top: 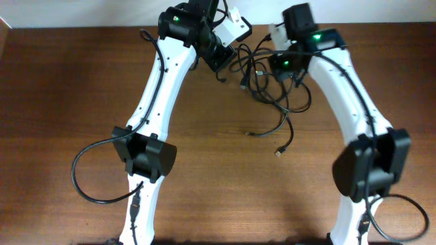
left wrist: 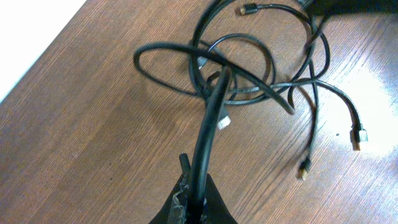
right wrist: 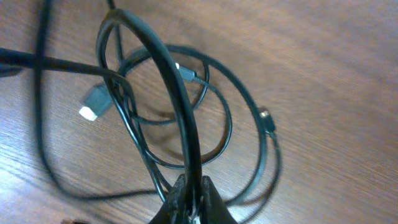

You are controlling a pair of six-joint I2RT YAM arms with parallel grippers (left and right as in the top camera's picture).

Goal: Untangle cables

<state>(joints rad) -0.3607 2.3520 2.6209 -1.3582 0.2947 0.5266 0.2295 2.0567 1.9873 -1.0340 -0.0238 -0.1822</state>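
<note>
1. Tangle of cables on the wooden counter, seen from overhead, lying between the two end effectors. The left end effector sits at the tangle's left edge. The right end effector sits over its right part. Two loose ends trail out of the tangle toward the arm bases, clear of both end effectors. From this view I cannot tell how either pair of jaws stands.
2. Left wrist view: the left end effector is clenched on one gripped strand. The strand rises from between its fingers and runs straight ahead into the tangle. Several loops cross one another just beyond the strand's far part. Ahead and to the right of the end effector, well apart from it, one cord ends in a metallic-tipped plug and another in a gold-tipped plug. Both plugs lie flat on the counter.
3. Right wrist view: the right end effector is clenched on an arched strand. It lifts away from the fingers and bends over to the left. Thinner loops lie on the counter below the arch. A white-tipped plug lies ahead and left of the end effector, and a small dark plug lies ahead and right.
</note>
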